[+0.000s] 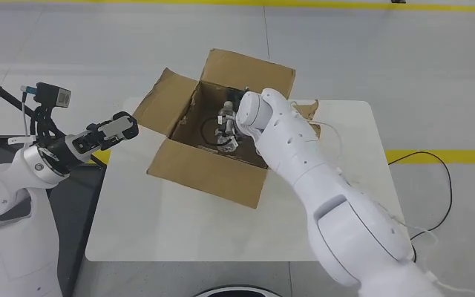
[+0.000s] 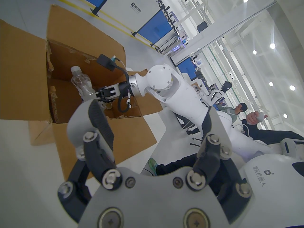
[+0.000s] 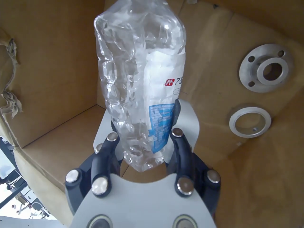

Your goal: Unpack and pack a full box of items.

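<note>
crumpled plastic bottle [image 3: 137, 67] is pinched in the right gripper [image 3: 144, 119] inside the cardboard box [image 1: 208, 174], likely mid-unpacking; next calls for lifting it clear, with the left gripper [image 2: 152, 110] spread.

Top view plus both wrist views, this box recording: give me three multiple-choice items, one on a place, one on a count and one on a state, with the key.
1. Where is the plastic bottle relative to the cardboard box?
A. Inside it, held by the right gripper
B. Outside it, lying flat
C. Balanced on a flap

2. How many metal parts lie on the box floor?
A. None
B. Two
C. Five

3. The left gripper is:
A. Shut on a ring
B. Shut on the bottle
C. Open and empty

Key:
1. A, the fingers clamp the bottle's lower end with box walls all around.
2. B, a metal flange and a metal ring lie there.
3. C, its fingers stand wide apart with nothing between them.
</note>
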Motion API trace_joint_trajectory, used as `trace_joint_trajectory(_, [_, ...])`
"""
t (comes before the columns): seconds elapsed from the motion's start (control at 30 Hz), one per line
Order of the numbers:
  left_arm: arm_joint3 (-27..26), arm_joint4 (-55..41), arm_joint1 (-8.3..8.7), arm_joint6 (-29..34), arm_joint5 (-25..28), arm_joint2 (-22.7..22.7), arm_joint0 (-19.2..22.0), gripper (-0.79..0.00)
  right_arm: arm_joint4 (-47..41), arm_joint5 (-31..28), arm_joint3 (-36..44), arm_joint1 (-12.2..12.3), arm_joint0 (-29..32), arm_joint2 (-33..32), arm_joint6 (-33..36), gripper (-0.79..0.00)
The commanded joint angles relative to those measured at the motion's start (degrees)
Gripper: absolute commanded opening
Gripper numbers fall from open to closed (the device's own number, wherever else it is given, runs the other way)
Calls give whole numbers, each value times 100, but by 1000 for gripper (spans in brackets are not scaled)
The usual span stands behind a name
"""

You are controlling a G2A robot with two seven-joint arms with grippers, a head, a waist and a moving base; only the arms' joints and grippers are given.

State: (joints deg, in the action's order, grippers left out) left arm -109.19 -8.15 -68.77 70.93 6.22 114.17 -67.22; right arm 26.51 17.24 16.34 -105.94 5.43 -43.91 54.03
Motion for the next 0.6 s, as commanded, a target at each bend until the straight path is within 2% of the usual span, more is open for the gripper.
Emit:
trace_joint_trajectory(0.0, [0,0,0,0,0,0,0,0,30,26,93,29,33,-20,-4,-785])
trace_joint_trajectory(0.57, [0,0,0,0,0,0,0,0,471,359,1319,375,398,-257,363,-785])
